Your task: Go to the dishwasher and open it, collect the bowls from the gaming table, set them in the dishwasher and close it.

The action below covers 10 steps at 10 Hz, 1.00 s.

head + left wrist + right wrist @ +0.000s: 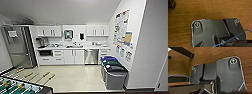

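The dishwasher (91,56) is across the room, built in under the counter. Its stainless-steel front is closed, with a bar handle along the top. At the near left corner is the gaming table (15,86), with a green field, rods and yellow handles reaching out toward the floor. The bowls are out of view. Both wrist views look past my own dark plate onto a brown wood-grain surface (205,10).
A steel fridge (17,47) stands at the far left. White cabinets (73,56) and a counter with a sink (75,47) run along the back wall. Dark waste bins (113,75) line the right wall under posters. Pale floor (75,75) lies between me and the kitchen.
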Motion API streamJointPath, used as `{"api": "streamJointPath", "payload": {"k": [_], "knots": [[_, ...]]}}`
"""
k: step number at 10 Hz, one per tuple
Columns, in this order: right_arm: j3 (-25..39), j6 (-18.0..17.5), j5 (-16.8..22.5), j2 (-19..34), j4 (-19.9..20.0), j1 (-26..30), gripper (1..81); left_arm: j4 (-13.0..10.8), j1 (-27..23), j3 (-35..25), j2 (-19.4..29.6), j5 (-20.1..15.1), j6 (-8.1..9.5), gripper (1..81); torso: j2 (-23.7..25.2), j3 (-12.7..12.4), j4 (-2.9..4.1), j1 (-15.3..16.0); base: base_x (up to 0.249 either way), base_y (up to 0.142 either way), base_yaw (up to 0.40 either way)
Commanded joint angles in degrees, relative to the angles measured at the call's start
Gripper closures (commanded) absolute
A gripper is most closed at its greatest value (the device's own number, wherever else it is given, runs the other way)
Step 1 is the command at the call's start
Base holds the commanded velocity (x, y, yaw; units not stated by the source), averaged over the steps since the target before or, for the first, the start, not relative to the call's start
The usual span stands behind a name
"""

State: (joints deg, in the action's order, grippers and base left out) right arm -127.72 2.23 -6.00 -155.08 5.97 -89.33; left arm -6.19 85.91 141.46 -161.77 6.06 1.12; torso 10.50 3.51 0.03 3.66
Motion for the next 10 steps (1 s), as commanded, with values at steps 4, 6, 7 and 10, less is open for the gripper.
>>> {"api": "streamJointPath", "payload": {"k": [4, 6, 7, 10], "knots": [[0.3, -0.2, 2.0, 1.1, 0.4, 3.1, 1.0, -0.1, -3.6, -0.5, 0.5, -2.4, -0.07, 1.0, 0.0, 0.0, 0.00, 0.0, 0.277, 0.000, 0.000], [0.3, -0.1, 1.9, 1.1, 0.1, 3.2, 1.0, -0.1, -3.6, -0.5, 0.5, -2.2, -0.15, 1.0, 0.0, 0.0, 0.00, 0.0, 0.276, 0.000, 0.000], [0.3, -0.2, 2.0, 1.1, 0.1, 3.2, 1.0, 0.0, -3.6, -0.5, 0.4, -2.2, -0.15, 1.0, 0.0, 0.0, 0.00, 0.0, 0.276, 0.000, 0.000], [0.2, 0.1, 2.0, 1.8, -0.2, 3.4, 1.0, -0.3, -3.5, -0.5, 0.3, -2.2, -0.15, 1.0, 0.0, 0.0, 0.00, 0.0, 0.276, 0.000, 0.000]]}}
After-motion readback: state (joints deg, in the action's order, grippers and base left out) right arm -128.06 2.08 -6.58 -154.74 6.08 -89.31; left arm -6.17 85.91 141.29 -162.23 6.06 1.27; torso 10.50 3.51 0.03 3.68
